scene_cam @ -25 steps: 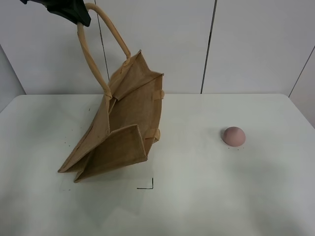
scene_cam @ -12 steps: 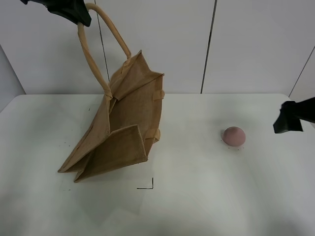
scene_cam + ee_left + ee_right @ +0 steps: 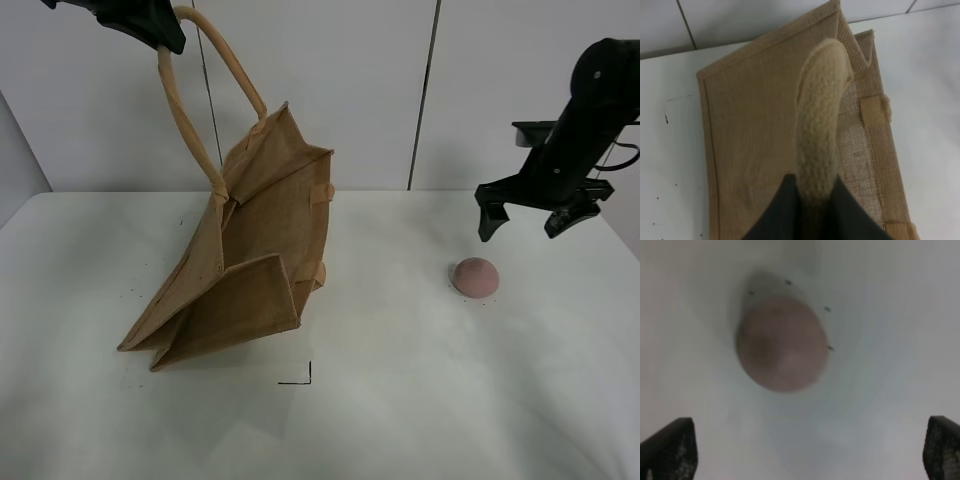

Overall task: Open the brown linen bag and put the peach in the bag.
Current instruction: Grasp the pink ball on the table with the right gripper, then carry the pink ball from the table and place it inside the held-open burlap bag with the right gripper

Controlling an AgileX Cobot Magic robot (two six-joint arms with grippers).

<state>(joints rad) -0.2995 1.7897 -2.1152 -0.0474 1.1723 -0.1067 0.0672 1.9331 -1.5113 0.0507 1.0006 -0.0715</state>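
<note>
Nearest on the white desk (image 3: 420,420) sits a small black corner mark (image 3: 300,376). Beyond it the brown linen bag (image 3: 262,240) leans, one beige handle (image 3: 185,120) clamped in the left pincer (image 3: 166,38). Well apart, the peach (image 3: 475,277) rests on the desk below the right pincer (image 3: 519,226), which is spread wide and empty.

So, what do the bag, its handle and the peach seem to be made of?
Bag: coarse woven jute or linen, matte tan; the open weave shows in the left wrist view.
Handle: lighter beige, nubby, knit-looking cord, probably padded.
Peach: smooth, matte, dusty pink; perhaps real, perhaps a model, I cannot tell.
</note>
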